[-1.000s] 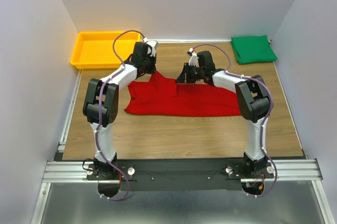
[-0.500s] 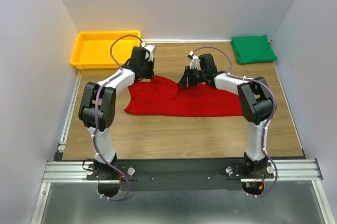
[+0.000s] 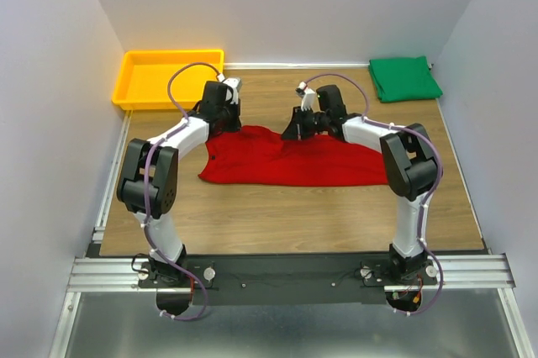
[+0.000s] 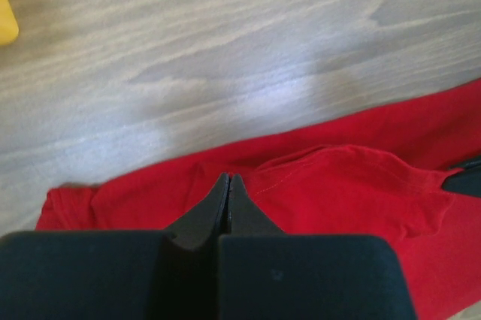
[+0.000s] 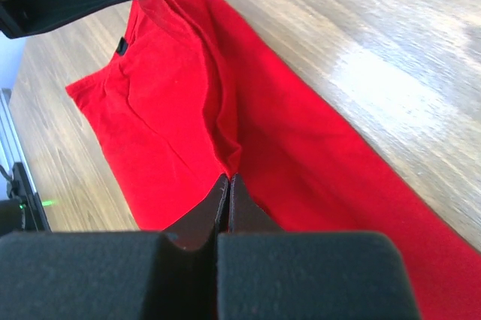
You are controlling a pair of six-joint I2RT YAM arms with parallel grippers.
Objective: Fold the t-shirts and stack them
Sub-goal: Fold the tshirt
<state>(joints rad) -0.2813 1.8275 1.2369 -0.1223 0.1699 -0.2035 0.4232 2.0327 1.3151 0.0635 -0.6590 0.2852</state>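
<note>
My right fingers (image 5: pixel 204 213) are closed, pinching a fold of the red t-shirt (image 3: pixel 286 160) spread mid-desk (image 3: pixel 277 215). My left fingers (image 4: pixel 204 213) are closed at its far edge, grip unclear. The green t-shirt (image 3: pixel 405 78) sits folded far right.

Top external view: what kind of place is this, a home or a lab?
Probably a lab test cell: a wooden table boxed in by plain white walls, robot arms bolted to a metal rail, plus a red tee, green tee and yellow tray.

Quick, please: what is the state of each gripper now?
Left gripper: closed, seems to pinch the red shirt.
Right gripper: closed, pinching a fold of the red shirt.
</note>
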